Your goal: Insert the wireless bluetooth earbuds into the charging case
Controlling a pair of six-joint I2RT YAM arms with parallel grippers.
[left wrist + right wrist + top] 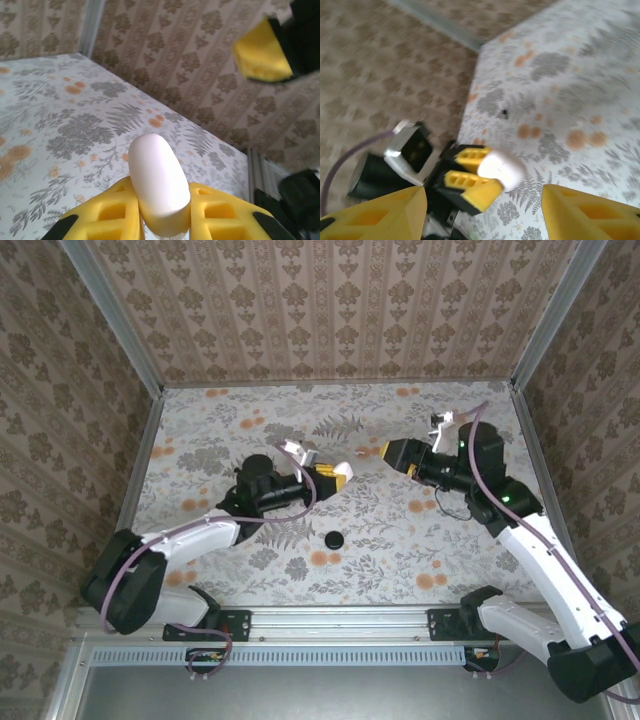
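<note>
Fingers [107,214], yellow and hollow-celled, pinch the smooth, rounded white charging case [157,185].

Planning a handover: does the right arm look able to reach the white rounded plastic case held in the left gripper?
Probably yes: the open right gripper faces the white case, which sticks out of the left gripper, nothing between.

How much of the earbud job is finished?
Just begun. Done: the charging case is clamped in the jaws of the left gripper. In hand: the right gripper faces it, jaws open and empty. Left: getting both earbuds into the case, whose lid looks shut.
</note>
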